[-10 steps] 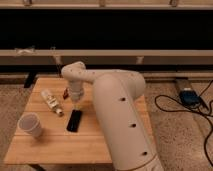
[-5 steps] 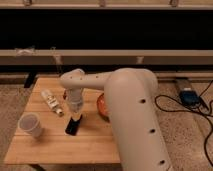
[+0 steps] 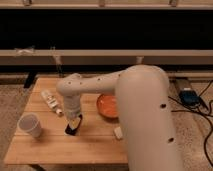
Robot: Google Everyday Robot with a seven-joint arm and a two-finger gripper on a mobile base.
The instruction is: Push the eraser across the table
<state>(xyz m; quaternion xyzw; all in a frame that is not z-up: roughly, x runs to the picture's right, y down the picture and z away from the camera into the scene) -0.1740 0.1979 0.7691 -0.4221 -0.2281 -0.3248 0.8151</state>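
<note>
The claw [image 3: 75, 121], its fingers pressed shut and gripping nothing, holds its tip over the eraser [image 3: 72, 129], just right of the paper cup [image 3: 31, 125]. Compared with a second ago, the claw is higher and the eraser is a little nearer the front edge of the table [image 3: 45, 149], now level with the cup. We judge the push is underway, with only a short slide made.
</note>
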